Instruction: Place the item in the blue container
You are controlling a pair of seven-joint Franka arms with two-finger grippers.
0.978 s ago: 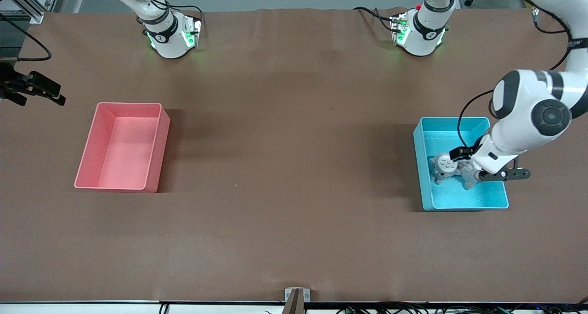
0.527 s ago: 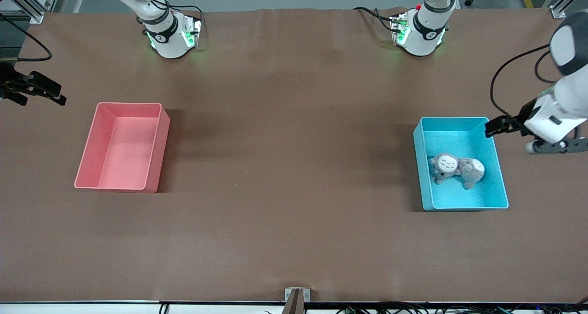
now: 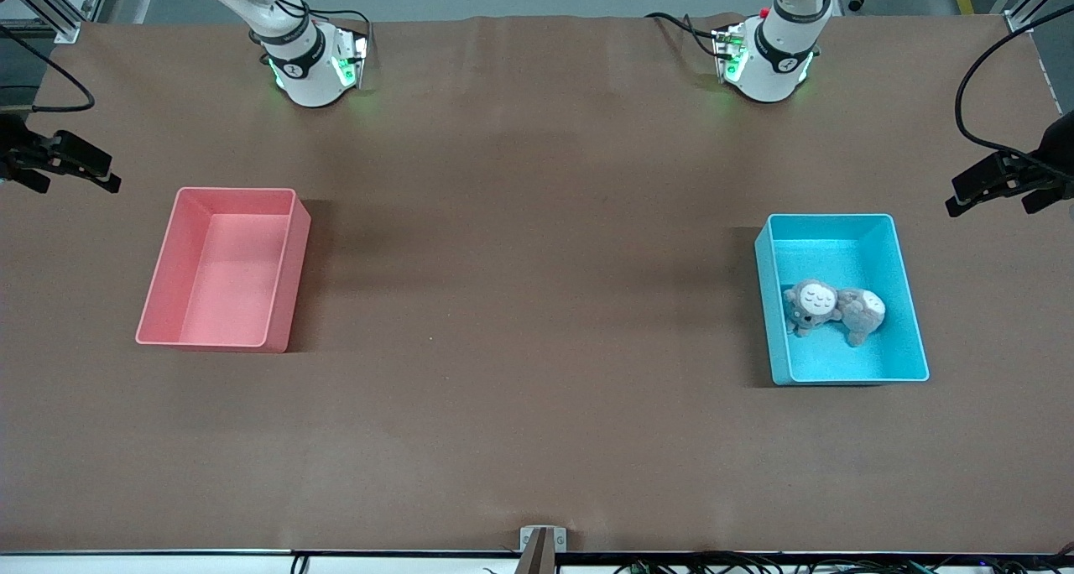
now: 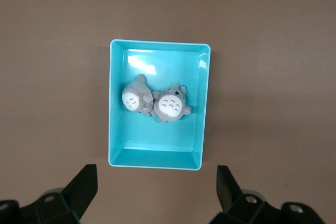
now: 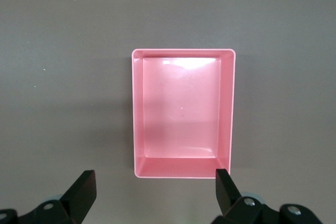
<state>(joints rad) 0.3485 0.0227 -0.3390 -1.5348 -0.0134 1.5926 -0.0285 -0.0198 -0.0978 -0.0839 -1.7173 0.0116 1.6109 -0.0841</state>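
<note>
- Two grey plush toys (image 3: 832,309) lie side by side, touching, in blue container (image 3: 914,339); placing looks done.
- Left gripper (image 4: 156,192) jaws apart, empty, high over table (image 3: 520,305) beside it.
- Right gripper (image 5: 152,192) jaws apart, waits above empty pink bin (image 3: 289,272).
- Next: nothing left to fetch.

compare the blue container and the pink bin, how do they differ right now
Color: the blue container is bright cyan, the pink bin salmon pink.
Contents: the blue container holds two grey plush toys lying side by side; nothing shows in the pink bin.
Place: the blue container sits toward the left arm's end of the table, the pink bin toward the right arm's end.
Shared: both are open-topped rectangular bins of similar shape and size, with smooth walls.
</note>
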